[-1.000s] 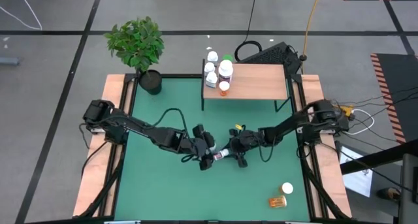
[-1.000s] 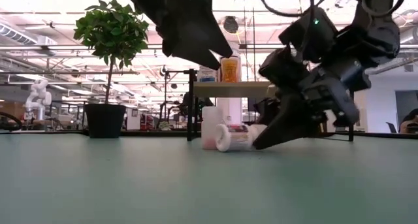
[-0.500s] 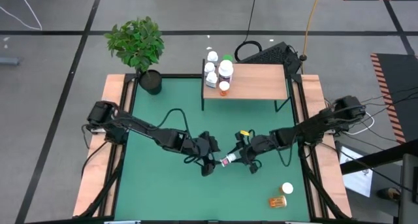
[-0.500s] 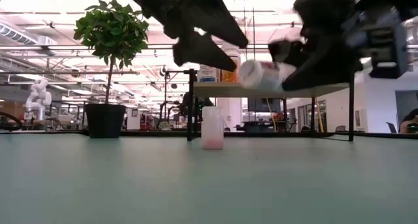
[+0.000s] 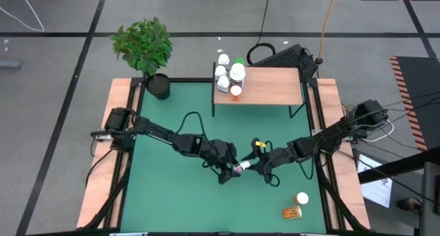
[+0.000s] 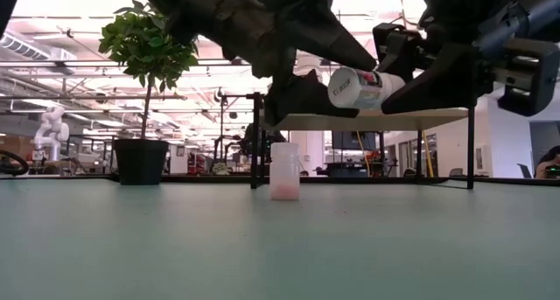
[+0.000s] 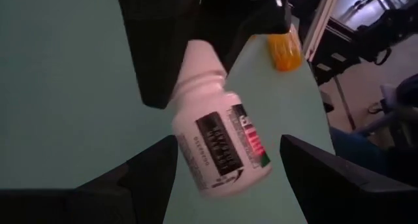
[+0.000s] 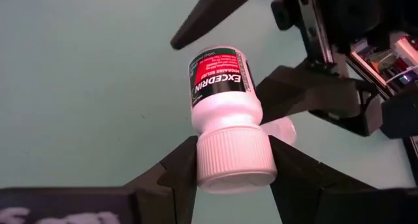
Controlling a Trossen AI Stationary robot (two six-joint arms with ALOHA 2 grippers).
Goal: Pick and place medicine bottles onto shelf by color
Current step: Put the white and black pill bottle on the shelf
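The right hand (image 8: 232, 162) holds a white bottle (image 8: 227, 113) by its cap, up in the air over the middle of the worktop (image 5: 172, 126). The bottle lies sideways, with its bottom end toward the left hand (image 5: 230, 171). The left hand has its fingers wide on each side of the bottle's body but not squeezing it, so this looks like a pass from one hand to the other.

The bottle looks small, light and hard, with smooth plastic sides that may be slippery. The ridged cap gives a good hold. The left hand would do best to grip the middle of the body, over the label.

I cannot see what is in the bottle. Another small pale bottle (image 6: 284, 170) stands alone on the green mat below.

The shelf (image 5: 268, 86) is at 12 o'clock. Several bottles (image 5: 232, 73) already stand at its left end: white ones, one with a green cap and one orange. Two more wait at 4 o'clock: both orange (image 5: 292, 212).
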